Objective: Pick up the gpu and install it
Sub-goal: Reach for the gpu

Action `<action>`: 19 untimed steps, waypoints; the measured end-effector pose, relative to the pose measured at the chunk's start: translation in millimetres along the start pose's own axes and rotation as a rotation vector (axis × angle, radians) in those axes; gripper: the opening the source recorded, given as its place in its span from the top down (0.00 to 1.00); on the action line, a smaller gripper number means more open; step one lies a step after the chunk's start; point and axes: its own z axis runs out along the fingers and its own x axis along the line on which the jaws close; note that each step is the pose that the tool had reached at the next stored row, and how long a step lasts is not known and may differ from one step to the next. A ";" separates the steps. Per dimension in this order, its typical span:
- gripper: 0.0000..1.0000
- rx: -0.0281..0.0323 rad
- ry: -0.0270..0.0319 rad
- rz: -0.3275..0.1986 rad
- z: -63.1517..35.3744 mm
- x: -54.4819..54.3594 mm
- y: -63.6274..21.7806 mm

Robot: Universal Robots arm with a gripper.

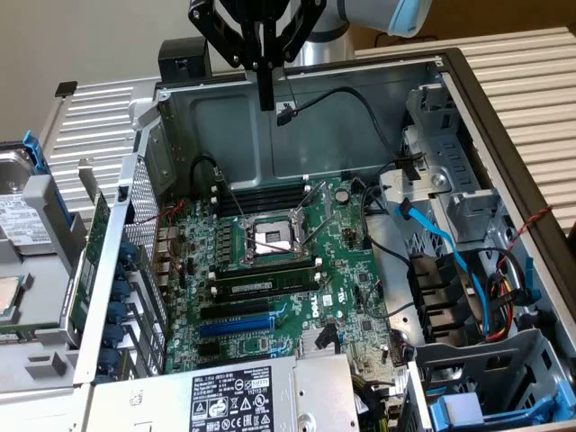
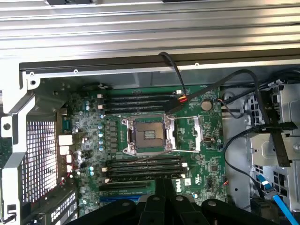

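My gripper (image 1: pixel 266 97) hangs shut, with nothing between its fingers, high above the open computer case (image 1: pixel 193 108), over its far wall. In the wrist view the black fingers (image 2: pixel 164 190) point down at the green motherboard (image 2: pixel 192 117), over its lower slots. The motherboard (image 1: pixel 360 306) lies flat in the case with its CPU socket (image 1: pixel 270 238) in the middle. A blue expansion slot (image 1: pixel 236 326) sits near the power supply side. A thin green board (image 1: pixel 93 252), seen edge-on, stands just outside the case wall on the exterior view's left. I cannot tell whether it is the gpu.
A silver power supply (image 1: pixel 234 396) lies along the case's near edge. Black and blue cables (image 1: pixel 441 243) and drive cages (image 1: pixel 468 207) crowd the exterior view's right. A hard drive (image 1: pixel 18 207) and grey brackets lie outside the case on the left. A black cable (image 2: pixel 173 70) crosses the memory slots.
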 end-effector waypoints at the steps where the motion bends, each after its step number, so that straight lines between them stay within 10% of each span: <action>1: 0.89 0.0000 0.0000 0.000 0.0 0.0 0.0; 9: 0.89 0.0003 0.0000 0.000 -0.2 8.3 -1.5; 19: 0.89 0.0002 0.0004 -0.003 -0.8 50.6 -6.5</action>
